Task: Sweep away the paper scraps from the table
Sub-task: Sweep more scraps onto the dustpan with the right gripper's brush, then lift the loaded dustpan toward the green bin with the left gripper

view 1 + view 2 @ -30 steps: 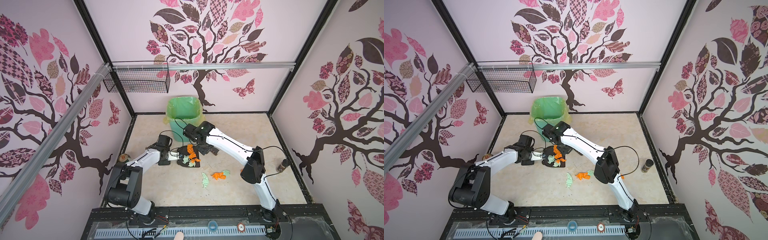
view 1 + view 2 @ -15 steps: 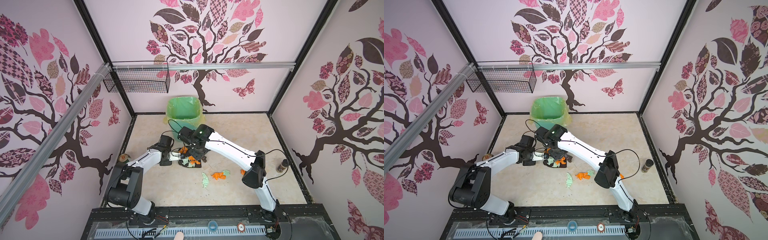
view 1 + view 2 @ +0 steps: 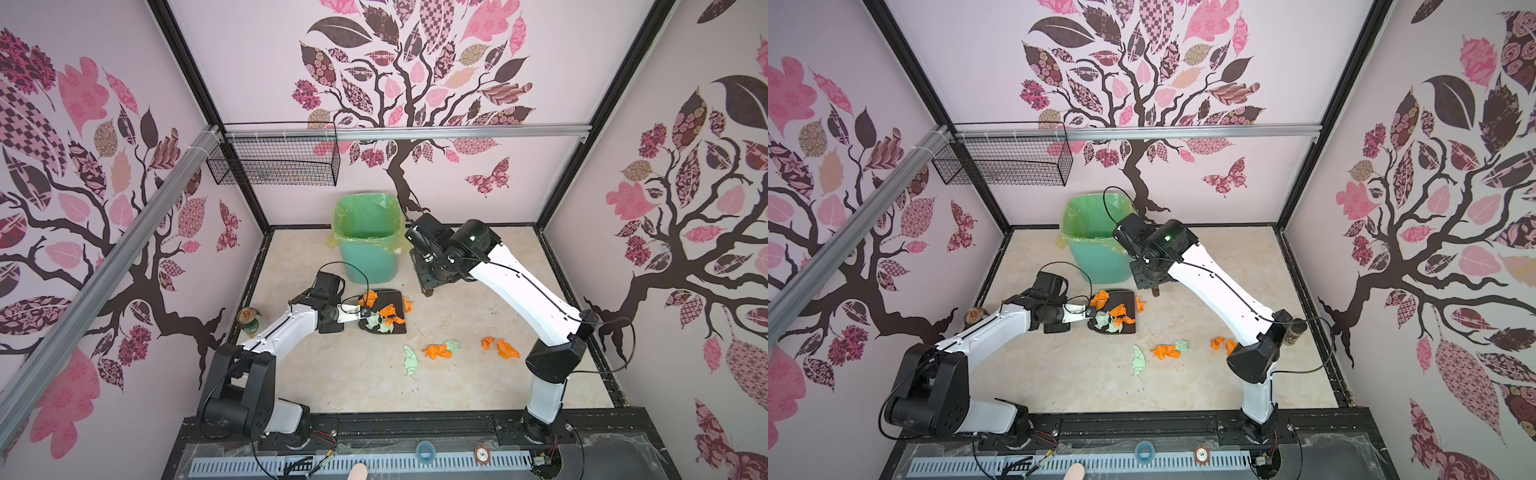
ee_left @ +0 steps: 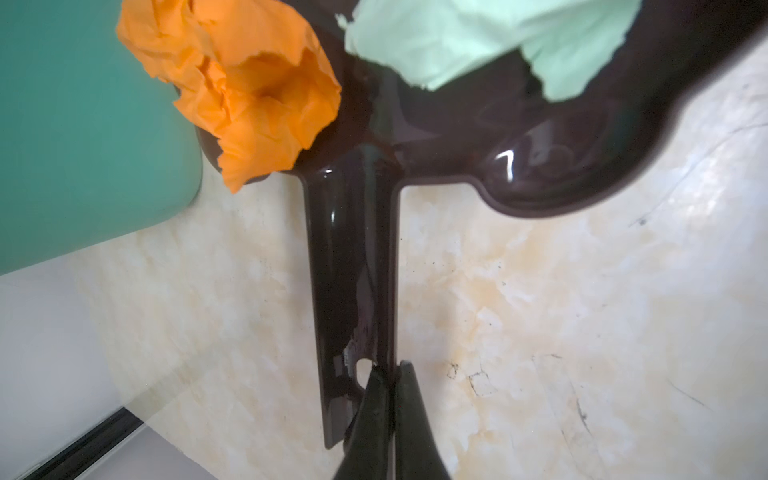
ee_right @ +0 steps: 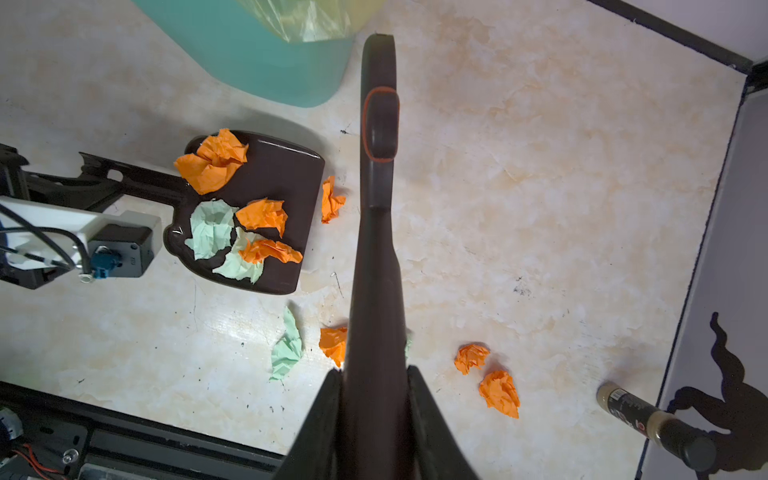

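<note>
Desk: Top views?
Photog: Five scraps [image 3: 388, 309] ride one dustpan [image 3: 397, 296]; six lie loose between its 3 and 5 o'clock on the beige marbled table [image 3: 332, 382]. One bin [image 3: 368, 253] at the table's 12; tree-print walls [image 3: 457, 187].
Desk: Left wrist?
Photog: Left gripper [image 4: 388, 365] clamped on the dustpan handle.
Desk: Right wrist?
Photog: Right gripper [image 5: 374, 370] clamped on one brush [image 5: 376, 249].

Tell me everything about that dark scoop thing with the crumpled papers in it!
It is a dustpan, dark brown and glossy like plastic, with a flat tray, a raised curved back rim and a long straight handle. It rests on the beige table close to the green bin. The left gripper is shut on the handle's end. Orange and mint paper scraps lie in it; one orange scrap sits just off its open edge.
</note>
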`<state>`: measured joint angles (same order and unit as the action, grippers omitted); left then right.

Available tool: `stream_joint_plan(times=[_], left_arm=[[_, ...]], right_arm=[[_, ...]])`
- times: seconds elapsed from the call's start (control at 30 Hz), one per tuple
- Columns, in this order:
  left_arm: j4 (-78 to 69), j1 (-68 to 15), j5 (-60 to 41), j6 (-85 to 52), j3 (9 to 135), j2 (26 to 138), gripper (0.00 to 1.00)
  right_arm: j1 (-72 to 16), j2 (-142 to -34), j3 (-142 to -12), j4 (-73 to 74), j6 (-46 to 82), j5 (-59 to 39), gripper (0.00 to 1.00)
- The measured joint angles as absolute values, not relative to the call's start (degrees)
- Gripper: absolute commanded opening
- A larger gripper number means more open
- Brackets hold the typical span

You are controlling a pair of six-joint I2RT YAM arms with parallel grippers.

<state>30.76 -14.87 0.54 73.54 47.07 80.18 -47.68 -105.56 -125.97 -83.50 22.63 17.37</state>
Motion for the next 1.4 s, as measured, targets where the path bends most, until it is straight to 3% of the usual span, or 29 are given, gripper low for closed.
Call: stream_joint_plan(times=[0.33,0.77,1.07,1.4], left_arm=[[34.79,-13.3,-2.24,73.8,47.07,75.57,0.0],[44.42,-11.0,-2.96,78.5,47.64,64.27,0.0],[57.78,-10.5,-3.7,82.26,57.67,60.73,0.0],[70.11,-8.97,-5.89,84.66,71.18,64.2,0.0]], right_arm=[[-43.97,-100.36,-113.51,-83.02,23.4,17.56,0.0],[-43.42,-99.5,-111.02,-80.64,22.68,16.62,0.0],[-43.31,-99.33,-107.85,-78.13,21.78,15.33,0.0],[-43.31,-95.48,-101.3,-75.61,21.37,14.11,0.0]])
